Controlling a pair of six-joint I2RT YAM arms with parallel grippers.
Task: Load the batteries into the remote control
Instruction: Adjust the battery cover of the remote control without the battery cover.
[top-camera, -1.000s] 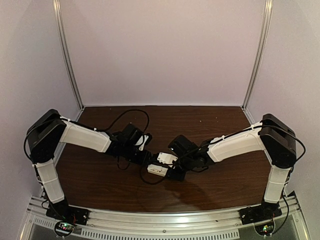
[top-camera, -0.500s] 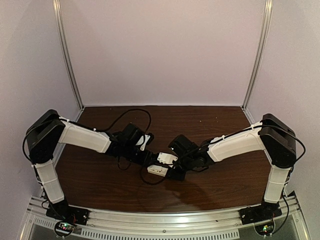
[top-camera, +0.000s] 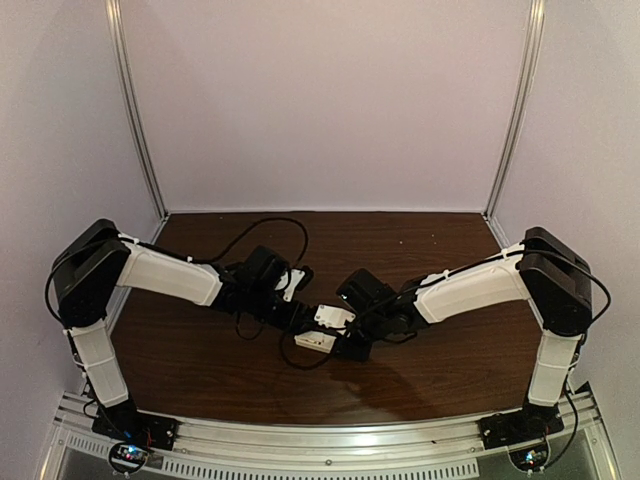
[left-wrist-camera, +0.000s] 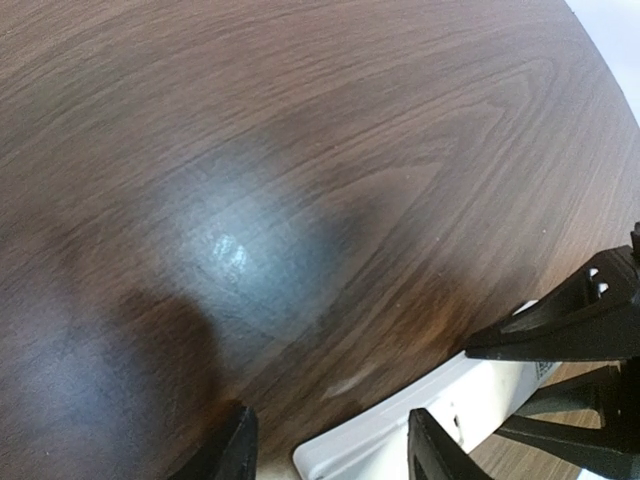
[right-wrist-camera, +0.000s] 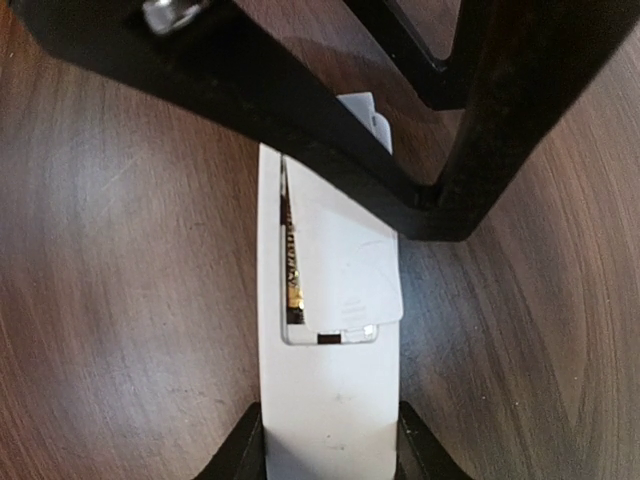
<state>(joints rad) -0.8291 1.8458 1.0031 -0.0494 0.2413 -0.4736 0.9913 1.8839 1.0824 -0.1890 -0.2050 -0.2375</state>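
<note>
The remote control (right-wrist-camera: 330, 400) lies back-up on the table and shows small in the top view (top-camera: 316, 341). My right gripper (right-wrist-camera: 330, 442) is shut on its near end, one finger against each long side. The loose white cover plate (right-wrist-camera: 345, 260) lies askew over the battery bay. One orange-and-gold battery (right-wrist-camera: 291, 265) shows in the gap along the cover's left edge; the other is hidden. My left gripper (left-wrist-camera: 335, 445) is open and straddles the remote's far end (left-wrist-camera: 390, 440). Its black fingers (right-wrist-camera: 300, 110) cross above the cover.
The dark wood table (left-wrist-camera: 250, 200) stretches beyond the remote in the left wrist view. The right gripper's black fingers (left-wrist-camera: 560, 330) stand at that view's right edge. Black cables (top-camera: 250, 235) loop behind the left arm. The two grippers (top-camera: 303, 318) (top-camera: 347, 345) sit close together mid-table.
The left wrist and its cable have crept slightly to the right. The remote and the right gripper stay where they were.
</note>
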